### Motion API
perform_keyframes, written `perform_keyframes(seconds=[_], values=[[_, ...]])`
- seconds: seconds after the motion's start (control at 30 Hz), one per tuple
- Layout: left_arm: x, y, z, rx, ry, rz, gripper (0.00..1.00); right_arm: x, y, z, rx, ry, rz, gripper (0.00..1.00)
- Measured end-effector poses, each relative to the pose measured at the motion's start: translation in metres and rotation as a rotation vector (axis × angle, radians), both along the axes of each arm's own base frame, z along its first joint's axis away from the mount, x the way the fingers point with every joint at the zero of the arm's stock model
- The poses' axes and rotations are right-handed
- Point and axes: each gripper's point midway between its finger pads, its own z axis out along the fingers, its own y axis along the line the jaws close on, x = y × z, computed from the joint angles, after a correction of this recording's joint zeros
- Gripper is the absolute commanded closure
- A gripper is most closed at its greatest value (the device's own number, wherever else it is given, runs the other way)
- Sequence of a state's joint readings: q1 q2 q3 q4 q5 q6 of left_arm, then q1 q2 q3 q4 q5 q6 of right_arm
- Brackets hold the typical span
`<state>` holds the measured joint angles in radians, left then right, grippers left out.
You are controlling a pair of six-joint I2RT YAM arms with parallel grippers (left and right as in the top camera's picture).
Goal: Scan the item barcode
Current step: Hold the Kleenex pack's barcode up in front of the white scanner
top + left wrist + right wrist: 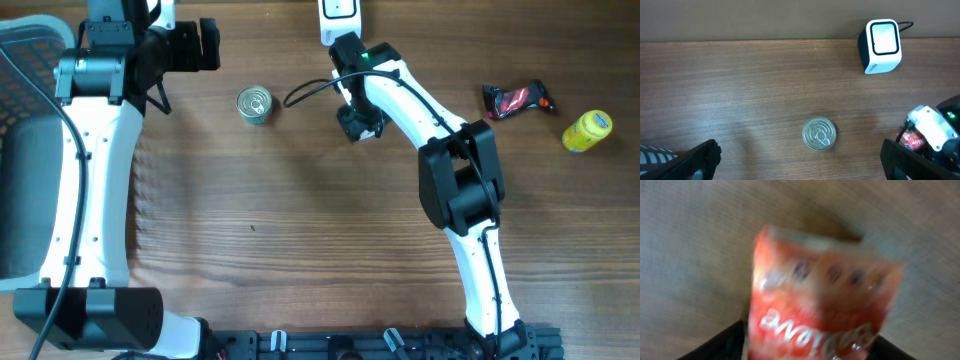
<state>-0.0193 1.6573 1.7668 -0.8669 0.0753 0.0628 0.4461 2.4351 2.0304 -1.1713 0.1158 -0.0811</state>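
Note:
A red snack packet (pixel 815 310) with white lettering fills the blurred right wrist view, sitting between the dark fingers (pixel 722 345) of my right gripper (pixel 807 352), which is partly open. From overhead, the right gripper (pixel 360 122) hangs just in front of the white barcode scanner (pixel 340 18) at the table's far edge. The left wrist view shows the scanner (pixel 882 45) upright and a bit of the red packet (pixel 912 141) under the right arm. My left gripper (pixel 801 165) is wide open and empty at the far left (pixel 200 45).
A silver tin can (pixel 254 104) stands upright between the two arms, just ahead of the left jaws (pixel 819 133). A dark red wrapper (pixel 515 98) and a yellow bottle (pixel 587 130) lie at the far right. A black cable (pixel 310 92) runs by the right gripper.

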Motion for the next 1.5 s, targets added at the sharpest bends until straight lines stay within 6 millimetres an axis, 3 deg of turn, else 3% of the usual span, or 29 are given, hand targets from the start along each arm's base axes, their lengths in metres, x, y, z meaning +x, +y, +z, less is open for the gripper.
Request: perform_keyframes(seconds=[0.03,0.17,0.3,0.47,0.67,0.83,1.07,1.23,1.5], values=[[0.000,0.000,0.000,0.000,0.000,0.000,0.00,-0.004,0.000,0.000,0.006,0.021,0.002,0.00],[0.000,0.000,0.000,0.000,0.000,0.000,0.00,-0.005,0.004,-0.002,0.044,0.032,0.007,0.00],[0.000,0.000,0.000,0.000,-0.002,0.000,0.00,0.019,0.023,-0.002,0.130,-0.066,-0.057,0.00],[0.000,0.000,0.000,0.000,-0.002,0.000,0.00,0.013,0.019,0.001,0.124,-0.087,-0.411,0.00],[-0.001,0.000,-0.001,0.000,0.004,0.000,0.00,0.002,0.012,0.002,0.104,-0.081,-0.700,0.00],[-0.001,0.000,-0.002,0.000,0.007,0.000,0.00,0.024,0.020,0.003,0.164,-0.154,-0.675,0.00],[-0.001,0.000,-0.002,0.000,0.007,0.000,0.00,0.038,0.014,0.006,0.150,-0.241,-0.725,0.00],[-0.001,0.000,-0.002,0.000,0.007,0.000,0.00,0.026,0.008,0.003,0.131,-0.209,-0.883,0.00],[-0.001,0.000,-0.002,0.000,0.008,0.000,0.00,0.011,0.009,0.002,0.147,-0.164,-1.272,0.00]])
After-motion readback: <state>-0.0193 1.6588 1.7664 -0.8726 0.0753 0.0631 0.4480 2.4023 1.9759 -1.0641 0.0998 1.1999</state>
